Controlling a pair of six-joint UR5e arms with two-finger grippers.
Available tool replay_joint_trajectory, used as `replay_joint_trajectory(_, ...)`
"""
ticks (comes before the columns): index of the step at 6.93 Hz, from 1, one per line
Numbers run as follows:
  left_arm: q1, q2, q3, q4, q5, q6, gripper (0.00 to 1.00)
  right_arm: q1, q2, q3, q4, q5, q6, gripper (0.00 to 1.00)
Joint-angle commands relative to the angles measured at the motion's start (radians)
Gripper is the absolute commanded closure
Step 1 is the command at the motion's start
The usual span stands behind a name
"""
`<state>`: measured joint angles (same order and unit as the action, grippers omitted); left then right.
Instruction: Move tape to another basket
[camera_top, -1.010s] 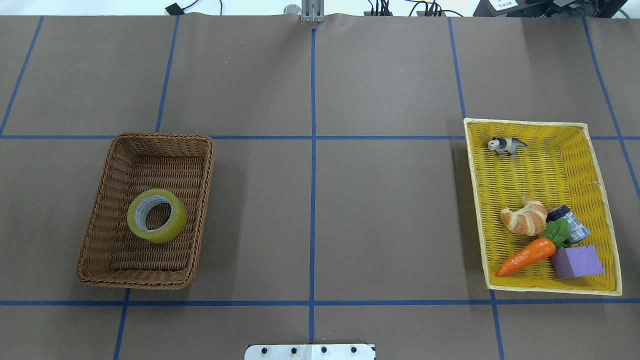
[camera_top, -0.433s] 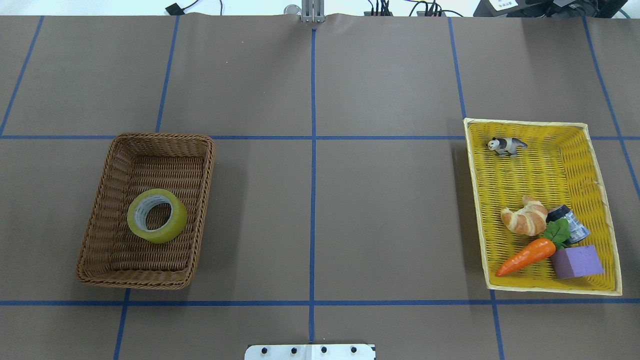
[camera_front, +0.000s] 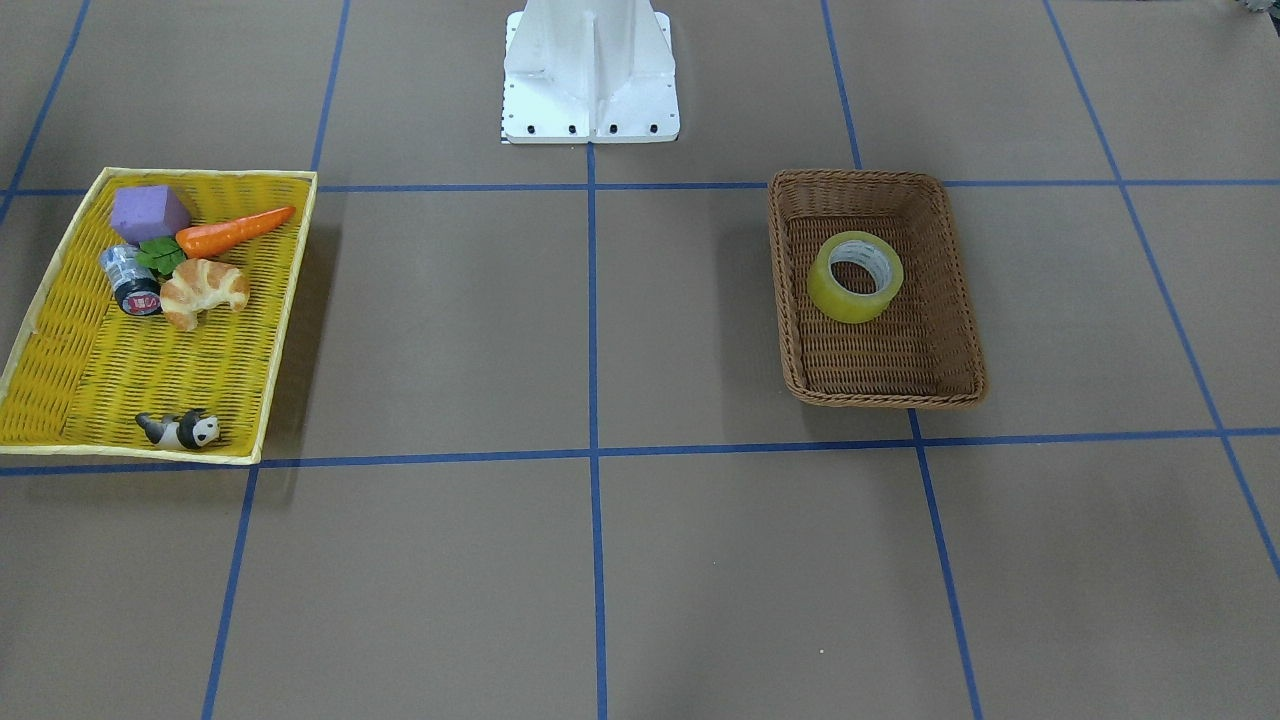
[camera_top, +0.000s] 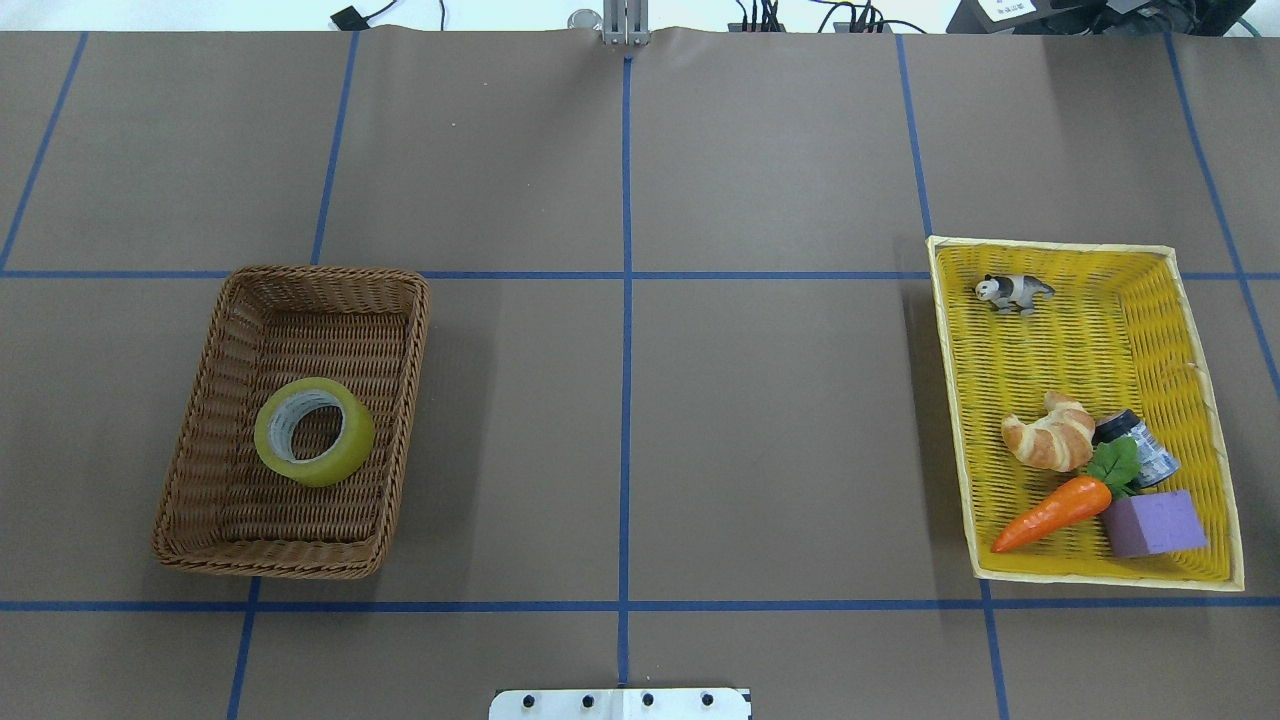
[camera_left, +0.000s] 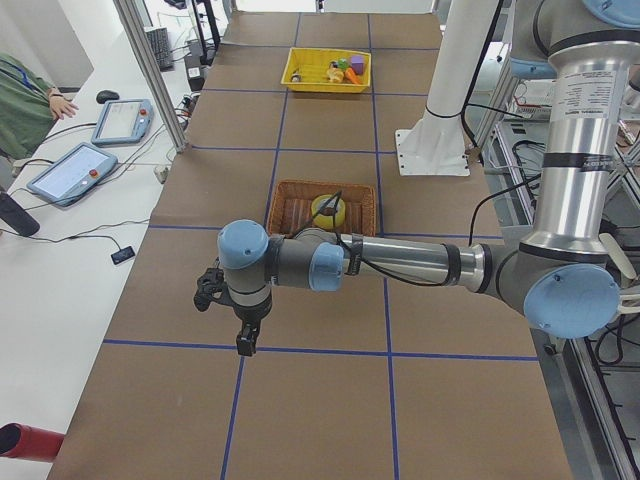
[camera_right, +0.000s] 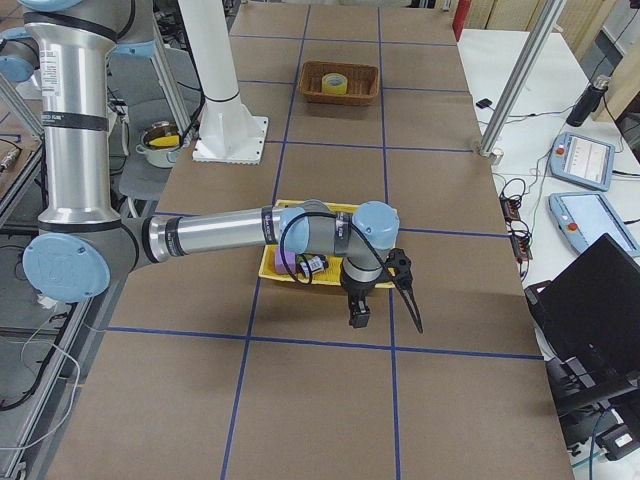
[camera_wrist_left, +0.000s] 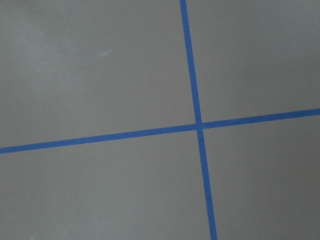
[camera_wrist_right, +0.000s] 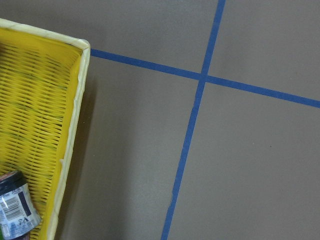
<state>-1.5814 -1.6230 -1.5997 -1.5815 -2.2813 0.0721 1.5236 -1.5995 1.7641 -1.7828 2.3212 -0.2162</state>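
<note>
The yellow tape roll (camera_top: 330, 470) lies flat inside the brown wicker basket (camera_top: 320, 300) on the table's left half; both also show in the front view, tape (camera_front: 850, 305) in basket (camera_front: 880, 395). The yellow tray basket (camera_top: 1060, 340) sits on the right half. My left gripper (camera_left: 240, 335) shows only in the left side view, hovering over bare table beyond the brown basket's outer side. My right gripper (camera_right: 385, 312) shows only in the right side view, hovering just past the yellow tray's outer side. I cannot tell whether either is open or shut.
The yellow tray holds a croissant (camera_top: 1050, 432), a carrot (camera_top: 1050, 512), a purple block (camera_top: 1155, 522), a black-capped bottle (camera_top: 1140, 445) and a panda figurine (camera_top: 1015, 291). The robot's white base (camera_front: 590, 70) stands at the table's edge. Blue tape lines grid the brown table.
</note>
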Motion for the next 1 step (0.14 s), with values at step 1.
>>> replay_joint_trajectory(1, 0.000, 0.000, 0.001, 0.000, -0.001, 0.000, 0.01, 0.000, 0.001, -0.001, -0.001, 0.018, 0.000, 0.00)
